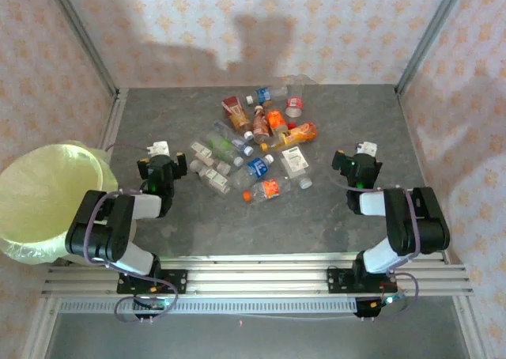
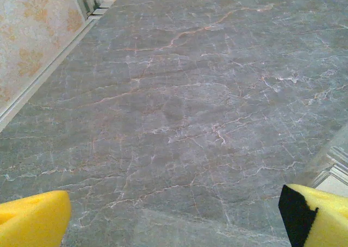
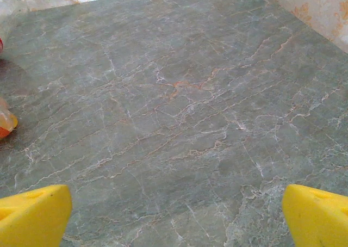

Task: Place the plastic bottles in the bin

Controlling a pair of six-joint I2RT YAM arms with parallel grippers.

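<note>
You are holding both the left gripper (image 1: 162,155) and the right gripper (image 1: 360,156) wide open and empty. The plastic bottles (image 1: 253,141) are lying heaped mid-table (image 1: 316,217), toward the far edge. The bin (image 1: 47,193) is sitting off the left edge. Probably best: the left arm pinching the nearest bottle across its body.

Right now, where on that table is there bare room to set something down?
Crowded: the middle, strewn with plastic bottles. Free: the far-left corner ahead of the left pincer, the right side ahead of the right pincer, and the near strip between bottles and front rail.
</note>
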